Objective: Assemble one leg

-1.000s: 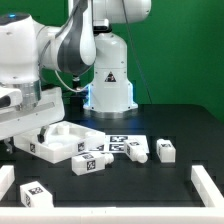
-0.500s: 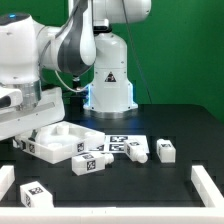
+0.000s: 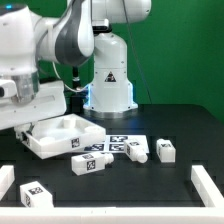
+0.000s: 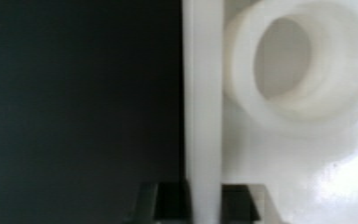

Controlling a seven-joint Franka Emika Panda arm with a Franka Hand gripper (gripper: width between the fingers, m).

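My gripper (image 3: 32,125) is shut on the left rim of the large white tray piece (image 3: 66,135) and holds it tilted at the exterior view's left. In the wrist view the thin white rim (image 4: 202,100) runs between the two dark fingers (image 4: 167,200), with a round socket (image 4: 300,65) beside it. Several legs, small white blocks with tags, lie on the black table: one (image 3: 88,164) in front of the tray piece, one (image 3: 34,194) near the front left, and two (image 3: 138,151) (image 3: 166,151) to the right.
The marker board (image 3: 120,142) lies flat just right of the tray piece. White barrier blocks stand at the table's front left (image 3: 5,181) and front right (image 3: 209,186). The robot's base (image 3: 108,80) stands behind.
The hand has moved slightly up with the tray piece; the tray piece now sits higher and tilted. The legs have not moved.
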